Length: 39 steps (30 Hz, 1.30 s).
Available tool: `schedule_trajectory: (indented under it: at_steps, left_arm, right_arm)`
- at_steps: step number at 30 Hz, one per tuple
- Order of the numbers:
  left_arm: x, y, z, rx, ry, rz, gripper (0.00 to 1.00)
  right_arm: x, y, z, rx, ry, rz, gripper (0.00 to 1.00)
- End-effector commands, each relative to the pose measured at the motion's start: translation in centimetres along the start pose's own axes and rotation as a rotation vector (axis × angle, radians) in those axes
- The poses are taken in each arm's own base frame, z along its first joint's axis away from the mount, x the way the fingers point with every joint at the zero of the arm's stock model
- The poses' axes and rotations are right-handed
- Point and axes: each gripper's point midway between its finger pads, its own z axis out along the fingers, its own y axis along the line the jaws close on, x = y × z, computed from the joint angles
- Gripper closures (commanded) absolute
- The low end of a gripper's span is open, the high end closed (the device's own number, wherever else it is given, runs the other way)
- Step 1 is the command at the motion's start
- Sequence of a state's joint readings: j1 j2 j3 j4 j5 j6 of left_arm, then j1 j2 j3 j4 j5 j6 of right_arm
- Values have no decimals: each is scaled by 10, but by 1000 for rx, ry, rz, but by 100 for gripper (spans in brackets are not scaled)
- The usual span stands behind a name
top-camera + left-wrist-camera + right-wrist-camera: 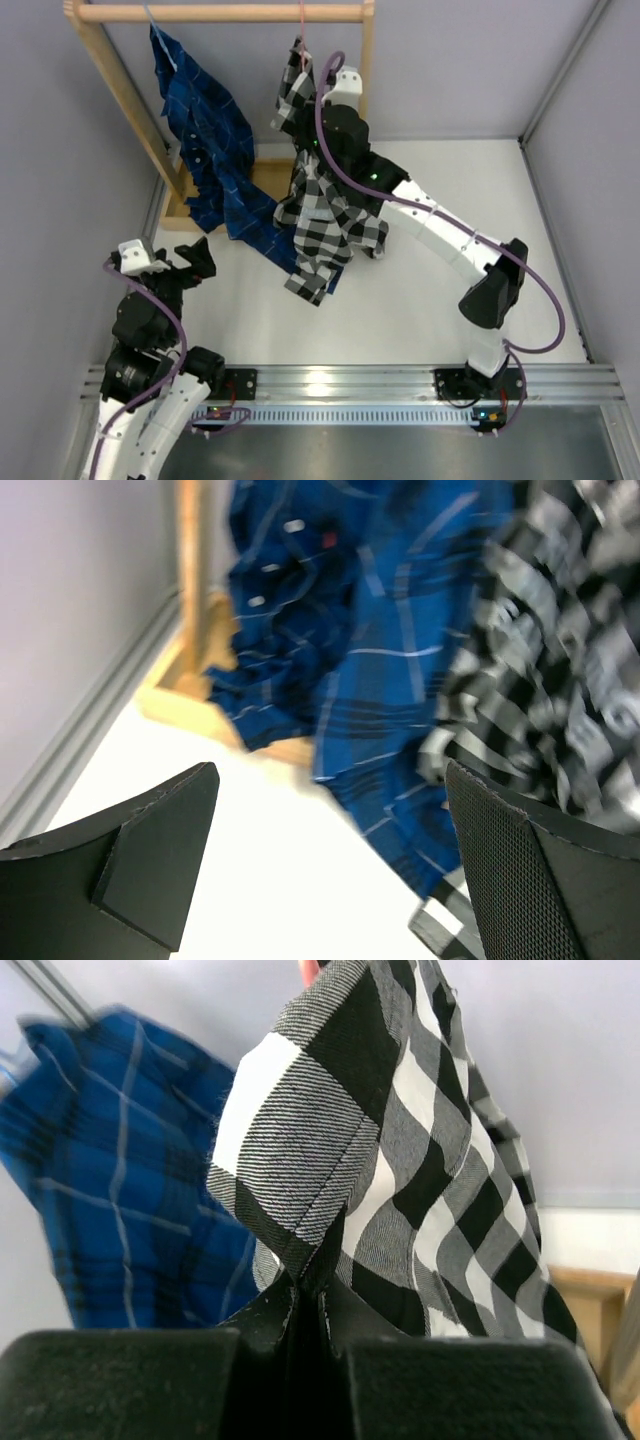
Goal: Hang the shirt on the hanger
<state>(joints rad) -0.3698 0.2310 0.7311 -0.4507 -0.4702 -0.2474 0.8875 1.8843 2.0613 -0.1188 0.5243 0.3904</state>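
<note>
The black-and-white checked shirt [325,205] hangs from the rack, its lower part bunched on the table. Of the pink hanger [302,25] only a thin wire shows, below the wooden rod; a pink bit also shows at the top of the right wrist view [309,970]. My right gripper [312,112] is raised next to the shirt's top and is shut on a fold of the shirt [330,1130]. My left gripper [187,260] is open and empty, raised at the left. In its view the gripper [330,870] faces the shirt [560,660] from a distance.
A dark blue plaid shirt [210,140] hangs at the left of the wooden rack [220,13] and trails onto the table under the checked shirt. The rack's wooden base [195,670] stands by the left wall. Grey walls close the left, back and right sides.
</note>
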Motion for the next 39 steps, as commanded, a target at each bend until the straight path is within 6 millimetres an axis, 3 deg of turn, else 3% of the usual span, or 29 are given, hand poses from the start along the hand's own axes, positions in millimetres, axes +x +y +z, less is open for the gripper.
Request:
schedule_trajectory:
  at_steps: [1,2,4,7,8,9,13,16,17,19,20,22,24,25,27,28,34,39]
  left_arm:
    - [-7,22,0,-138,-16,-24,2]
    - [-9,26,0,-159,-21,-34,2]
    - [-11,35,-1,-214,-31,-44,2]
    - [-9,51,-1,-324,-15,-41,2]
    - [-5,57,-1,-358,0,-38,2]
    - [-4,59,1,-381,13,-30,2]
    - [-1,66,5,-438,30,-34,2]
    - [4,63,12,-426,62,-33,2]
    - [4,65,14,-428,65,-43,2]
    - [8,70,16,-448,78,-40,2]
    - [9,69,17,-437,86,-33,2]
    - [15,70,14,-428,112,9,2]
    - [19,68,10,-393,114,29,2]
    - [21,68,8,-382,113,36,2]
    - [29,64,2,-333,108,31,2]
    - [31,60,1,-304,104,31,2]
    - [28,49,-7,-209,68,43,2]
    - [37,32,0,-113,99,60,2]
  right_arm:
    - [-19,9,-12,-54,-56,97,100]
    - [-9,6,-12,-56,-34,84,100]
    - [-13,11,-12,-87,-55,99,100]
    - [-11,16,-15,-138,-48,84,52]
    - [-12,18,-19,-155,-42,80,16]
    - [-17,19,-23,-164,-44,77,2]
    - [-36,10,-52,-189,-58,17,1]
    - [-53,-11,-87,-182,-72,-90,1]
    - [-62,-25,-107,-160,-81,-118,1]
    - [-36,-63,-126,-78,16,-244,1]
    - [-54,-85,-149,-6,-10,-253,1]
    - [-37,-140,-187,129,44,-326,1]
    - [-21,-176,-215,202,87,-386,1]
    - [-18,-203,-239,264,76,-392,1]
    - [-13,-228,-264,319,78,-393,1]
    - [-12,-248,-288,360,74,-397,0]
    - [-9,-288,-350,389,75,-395,1]
    - [-19,-291,-365,359,21,-355,1]
